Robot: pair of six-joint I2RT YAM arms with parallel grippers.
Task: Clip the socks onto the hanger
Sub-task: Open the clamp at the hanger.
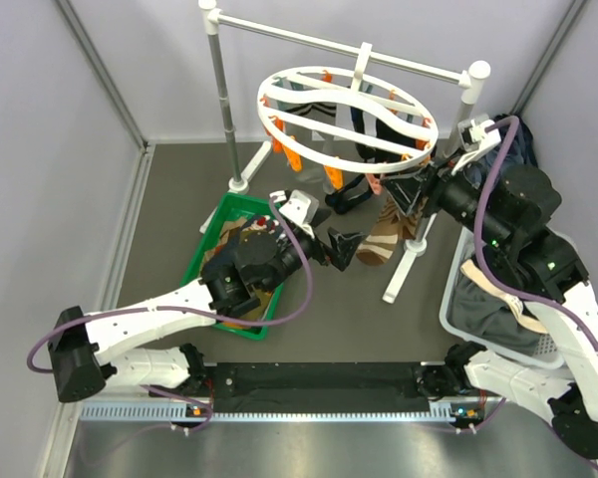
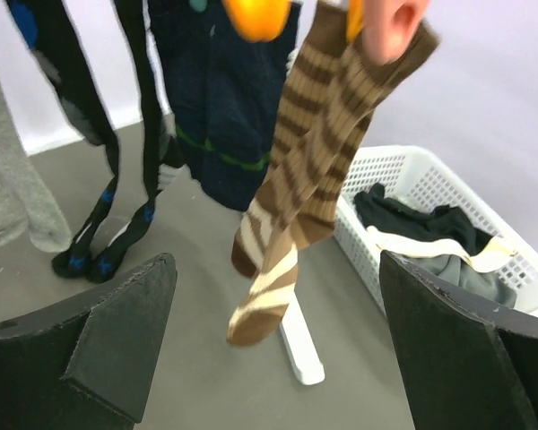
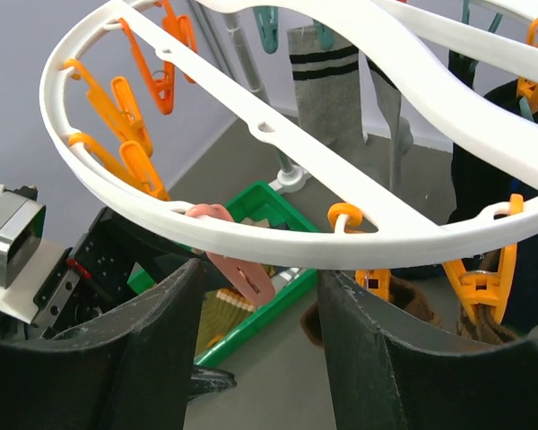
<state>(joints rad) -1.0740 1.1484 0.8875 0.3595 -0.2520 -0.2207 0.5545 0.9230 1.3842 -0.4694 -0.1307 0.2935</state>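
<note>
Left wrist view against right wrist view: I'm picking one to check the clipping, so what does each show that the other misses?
Only the left wrist view shows the brown striped socks hanging down to the toes, and the white basket of clothes. Only the right wrist view shows the hanger ring, a pink clip on it and the green bin. Both show orange clips and the grey floor.

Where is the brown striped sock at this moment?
In the left wrist view the brown striped sock hangs at centre, between the dark navy sock on its left and the white basket on its right.
</note>
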